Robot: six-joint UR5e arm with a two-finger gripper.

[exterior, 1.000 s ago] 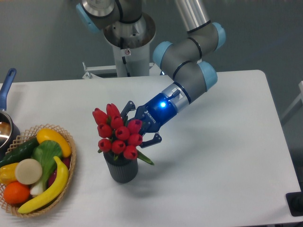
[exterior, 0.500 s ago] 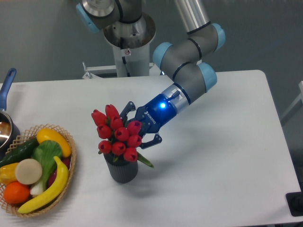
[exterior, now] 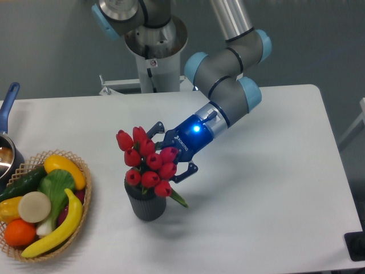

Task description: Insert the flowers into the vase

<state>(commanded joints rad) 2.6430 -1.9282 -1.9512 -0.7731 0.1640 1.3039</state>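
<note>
The flowers (exterior: 144,162), a bunch of red tulip buds with green leaves, stand tilted in the mouth of the vase (exterior: 147,206), a small dark grey ribbed cylinder left of the table's centre. A green leaf hangs over the vase's right rim. My gripper (exterior: 165,153) comes in from the upper right, right behind the buds, its blue light on. Its two fingers (exterior: 189,169) straddle the bunch; their tips show past the buds. It is opening, so it is not shut on the flowers.
A wicker basket (exterior: 86,197) of fruit and vegetables sits at the front left. A pot (exterior: 5,157) with a blue handle stands at the left edge. The robot base (exterior: 155,51) is at the back of the white table (exterior: 268,188).
The flower bunch has shifted slightly right and down, so the buds sit lower over the vase. The vase has stayed in place.
</note>
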